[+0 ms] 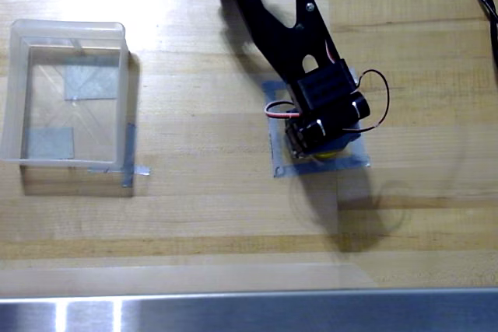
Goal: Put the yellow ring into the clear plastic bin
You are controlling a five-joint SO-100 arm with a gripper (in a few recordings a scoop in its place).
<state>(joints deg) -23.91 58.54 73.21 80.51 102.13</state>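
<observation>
the gripper (325, 141) sits low over the yellow ring (327, 154) inside a grey tape square (278, 167) (grip state hidden); the clear plastic bin (9, 99), cloudy-walled, stands at nine o'clock across open wood table (210, 200).

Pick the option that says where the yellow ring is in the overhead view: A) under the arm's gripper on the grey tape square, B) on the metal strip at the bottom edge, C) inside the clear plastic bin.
A: a sliver of the yellow ring peeks out beneath the gripper, within the grey tape square, well right of the clear plastic bin.
</observation>
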